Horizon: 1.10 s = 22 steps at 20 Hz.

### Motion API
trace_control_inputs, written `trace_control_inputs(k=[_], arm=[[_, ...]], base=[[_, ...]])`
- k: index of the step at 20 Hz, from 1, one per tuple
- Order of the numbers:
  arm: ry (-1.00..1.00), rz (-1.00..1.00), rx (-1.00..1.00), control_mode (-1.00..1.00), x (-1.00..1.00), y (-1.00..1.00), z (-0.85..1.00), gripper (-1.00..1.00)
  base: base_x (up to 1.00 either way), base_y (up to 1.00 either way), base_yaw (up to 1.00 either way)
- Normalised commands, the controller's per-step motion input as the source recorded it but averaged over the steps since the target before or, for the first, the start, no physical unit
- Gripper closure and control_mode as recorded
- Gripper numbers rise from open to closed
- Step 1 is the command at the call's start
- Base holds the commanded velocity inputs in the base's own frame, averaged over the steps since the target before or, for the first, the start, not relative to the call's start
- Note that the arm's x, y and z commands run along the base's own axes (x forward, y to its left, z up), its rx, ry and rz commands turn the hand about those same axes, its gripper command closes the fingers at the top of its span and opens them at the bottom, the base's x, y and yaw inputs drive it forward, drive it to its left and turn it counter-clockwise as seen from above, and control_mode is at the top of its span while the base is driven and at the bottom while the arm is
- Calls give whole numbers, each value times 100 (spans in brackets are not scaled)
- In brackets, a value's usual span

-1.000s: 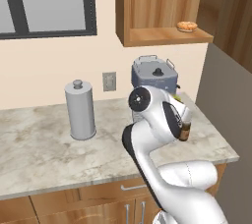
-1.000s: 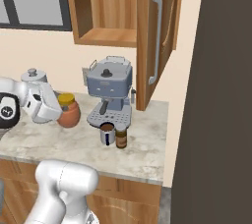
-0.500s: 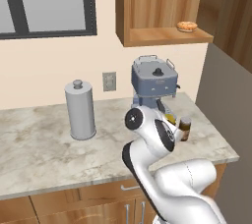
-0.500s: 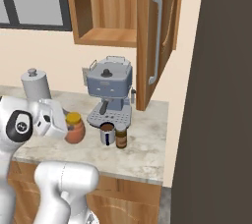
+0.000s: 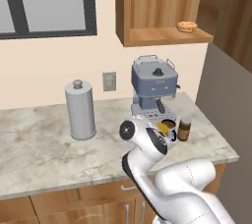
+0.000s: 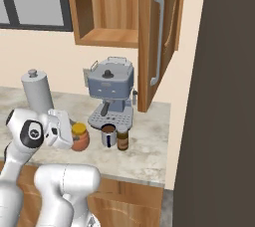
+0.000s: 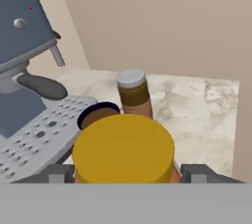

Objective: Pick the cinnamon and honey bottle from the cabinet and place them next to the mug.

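Honey bottle (image 6: 79, 137) now lower, nearer the mug (image 6: 108, 135), squat rounded body between clamped fingers (image 7: 197, 173).

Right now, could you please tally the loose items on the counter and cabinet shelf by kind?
Jars: 2, the cinnamon and the honey bottle, held in the pincer
Mugs: 1, the mug
Canisters: 1, the grey canister
Coffee machines: 1, the coffee machine
Pastries: 1, the pastry
Total: 6

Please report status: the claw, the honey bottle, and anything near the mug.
Claw shut on honey bottle, low beside mug. Cinnamon already at mug's other side. Coffee machine close behind.
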Motion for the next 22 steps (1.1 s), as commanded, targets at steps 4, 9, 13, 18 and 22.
trace_control_inputs(k=[4, 9, 13, 18, 22], arm=[[0, -11, 0, -100, 39, 33, 0, 100], [0, -10, 0, -100, 31, 22, 0, 100], [0, -9, 0, -100, 25, 8, 0, 100], [0, -4, 0, -100, 15, 0, 0, 100], [0, -1, 0, -100, 0, 0, -13, 100]], base=[[0, 0, 0], [0, 0, 0], [0, 0, 0], [0, 0, 0], [0, 0, 0]])
